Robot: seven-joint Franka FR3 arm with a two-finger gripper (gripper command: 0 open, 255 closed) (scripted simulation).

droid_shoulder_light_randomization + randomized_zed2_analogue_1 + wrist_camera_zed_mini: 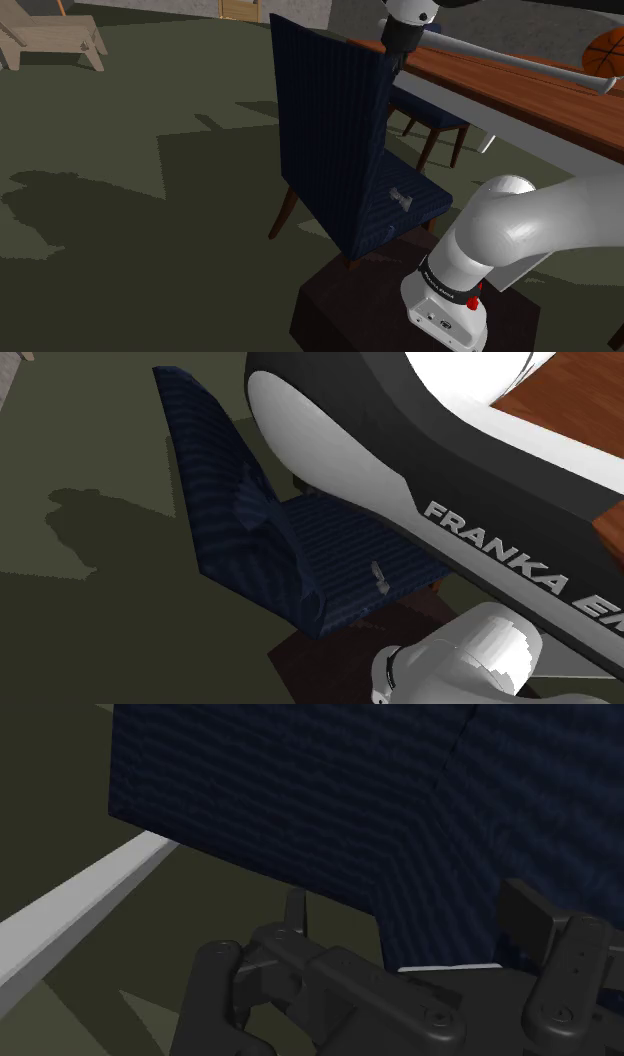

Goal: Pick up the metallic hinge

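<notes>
silver hinge [400, 197], one, navy chairs [335, 120], two

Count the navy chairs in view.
2. Near chair by the stand, metallic hinge on its seat; far chair behind it, at the wooden table. The arm may hide more.

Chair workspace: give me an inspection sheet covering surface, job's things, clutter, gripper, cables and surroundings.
Surface: blue chair, seat in striped fabric.
Job's things: small metallic hinge lying on the seat, untouched.
Clutter: nothing seen.
Gripper: gripper open, empty, close to the chair's fabric.
Cables: nothing seen.
Surroundings: wooden table with a basketball behind the chair; pale lounger across the dark floor.
</notes>
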